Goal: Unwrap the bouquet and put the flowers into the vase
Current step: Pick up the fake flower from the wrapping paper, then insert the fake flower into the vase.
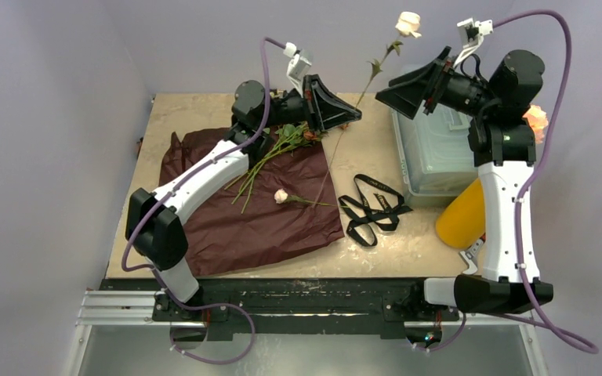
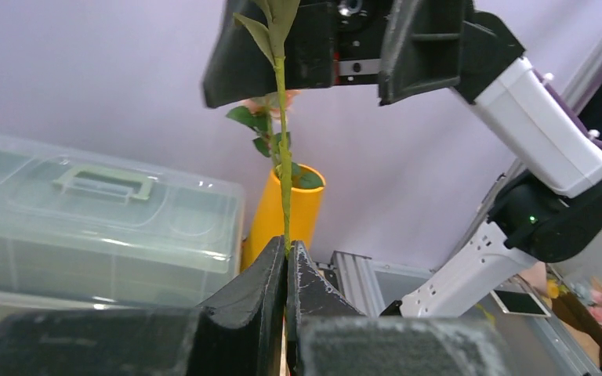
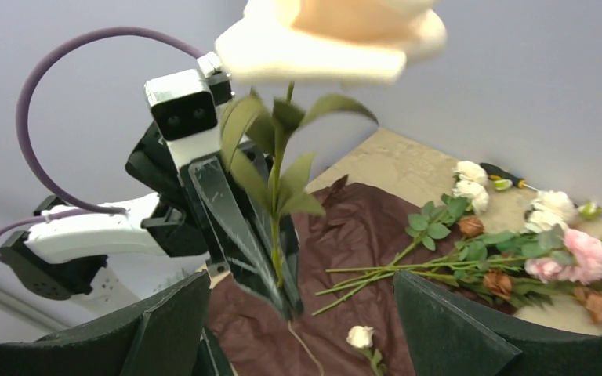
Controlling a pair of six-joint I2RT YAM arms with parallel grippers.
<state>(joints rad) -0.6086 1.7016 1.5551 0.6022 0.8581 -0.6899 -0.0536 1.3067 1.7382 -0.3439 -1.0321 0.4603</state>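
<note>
The left pincer (image 2: pixel 287 252) is clamping the cream rose (image 1: pixel 408 23) low on its stem, holding it upright. The right pincer (image 3: pixel 302 309) is gaping wide, close beside its leaves.

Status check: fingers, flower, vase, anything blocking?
Left gripper shut on stem of cream rose, upright. Right gripper open, facing it. Vase beside right arm, one flower in. Other flowers on maroon paper; nothing blocking seen.
</note>
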